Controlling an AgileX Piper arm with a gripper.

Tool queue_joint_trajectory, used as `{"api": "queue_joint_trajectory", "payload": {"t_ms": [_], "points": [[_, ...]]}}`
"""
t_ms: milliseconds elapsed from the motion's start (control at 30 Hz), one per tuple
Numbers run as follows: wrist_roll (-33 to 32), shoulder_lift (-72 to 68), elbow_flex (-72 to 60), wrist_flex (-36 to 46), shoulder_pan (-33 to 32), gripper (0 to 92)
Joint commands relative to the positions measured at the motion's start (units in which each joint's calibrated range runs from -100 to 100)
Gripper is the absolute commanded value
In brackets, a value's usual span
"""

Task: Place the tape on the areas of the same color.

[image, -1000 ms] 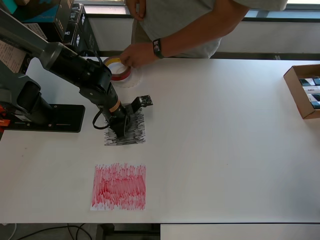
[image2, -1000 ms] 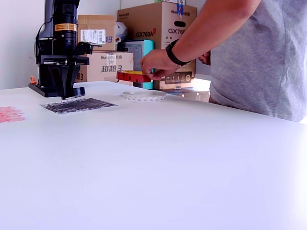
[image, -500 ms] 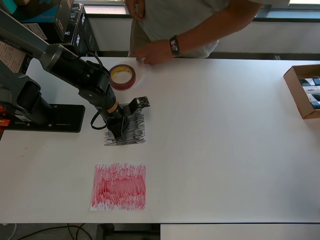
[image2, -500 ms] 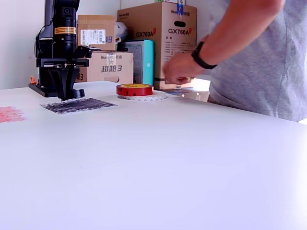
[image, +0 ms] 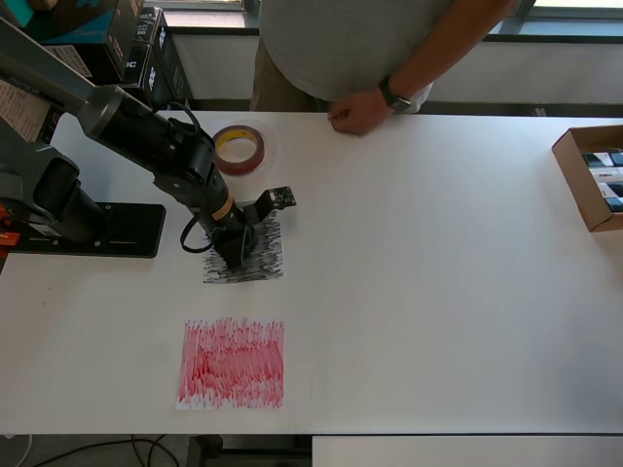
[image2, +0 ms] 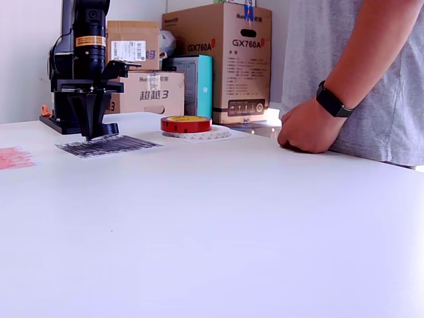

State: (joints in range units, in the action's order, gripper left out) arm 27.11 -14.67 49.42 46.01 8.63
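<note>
The dark-red tape roll [image: 238, 149] with its yellowish core lies flat on the tabletop [image: 438, 292], and in the exterior view we see it resting on top of a flatter translucent white roll [image2: 215, 133]. In the overhead view this stack lies beyond the claw [image: 237, 255], toward the far edge of the tabletop, near but clearly apart from it. In the exterior view it sits to the claw's right.

We see the claw pointing straight down over the black-scribbled sheet [image: 263, 258], its tips at or just above the paper. We cannot tell how far its fingers are parted or whether they grip anything, as the dark fingers blend with the scribble and we make out no black roll. The arm [image: 146, 131] slopes down to the claw from the overhead view's upper left, its wrist bent so the claw hangs vertically.

The red-scribbled sheet [image: 232, 363] lies on the near side of the claw, bare, well apart from the red roll.

A person's hand [image: 355, 115] with a dark wristwatch rests as a fist on the far edge, well apart from the claw.
</note>
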Motion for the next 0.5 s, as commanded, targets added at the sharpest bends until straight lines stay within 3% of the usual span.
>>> {"api": "queue_joint_trajectory", "payload": {"t_ms": [0,167,467], "points": [[-0.3,0.3,-0.1,-0.2,-0.4,15.4],[-0.1,0.3,-0.2,-0.2,-0.4,45.6],[-0.2,1.2,-1.0,-0.2,-0.4,48.0]]}}
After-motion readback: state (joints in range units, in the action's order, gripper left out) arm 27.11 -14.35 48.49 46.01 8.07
